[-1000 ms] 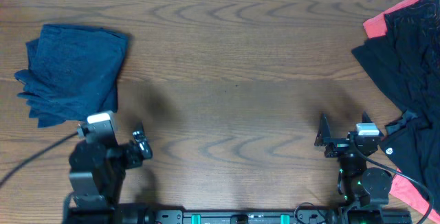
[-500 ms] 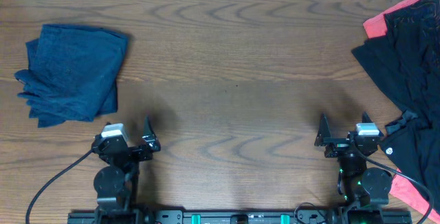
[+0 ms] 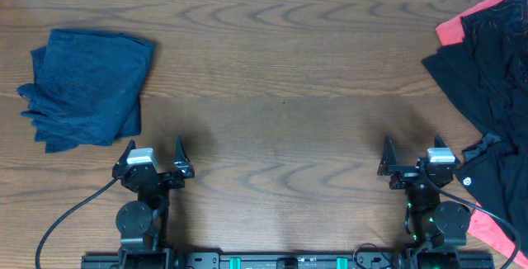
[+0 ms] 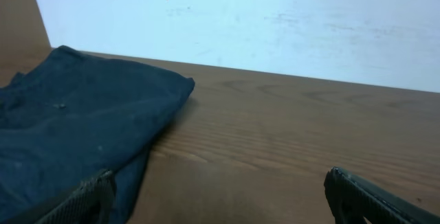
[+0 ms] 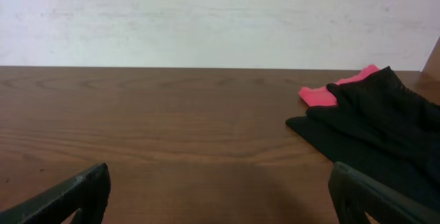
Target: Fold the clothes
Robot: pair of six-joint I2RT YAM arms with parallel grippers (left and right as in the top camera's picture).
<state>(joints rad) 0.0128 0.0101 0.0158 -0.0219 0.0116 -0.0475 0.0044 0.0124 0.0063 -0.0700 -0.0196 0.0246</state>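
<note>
Soft navy-blue cloth (image 3: pixel 87 87), folded, at 10 o'clock on wood-grain surface (image 3: pixel 280 71); floppy black garments (image 3: pixel 487 71) over coral-red piece (image 3: pixel 459 26) at 3 o'clock. At 7 o'clock left tool (image 3: pixel 154 157), at 5 o'clock right tool (image 3: pixel 412 158): both spread wide, gripping nothing.

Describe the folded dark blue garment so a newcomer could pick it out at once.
On the wooden table, look to the far left corner in the overhead view. The navy garment lies there alone, a roughly square folded stack with layered edges on its left side. It is the only blue cloth; the black clothes and coral-red piece lie heaped at the right edge.
</note>
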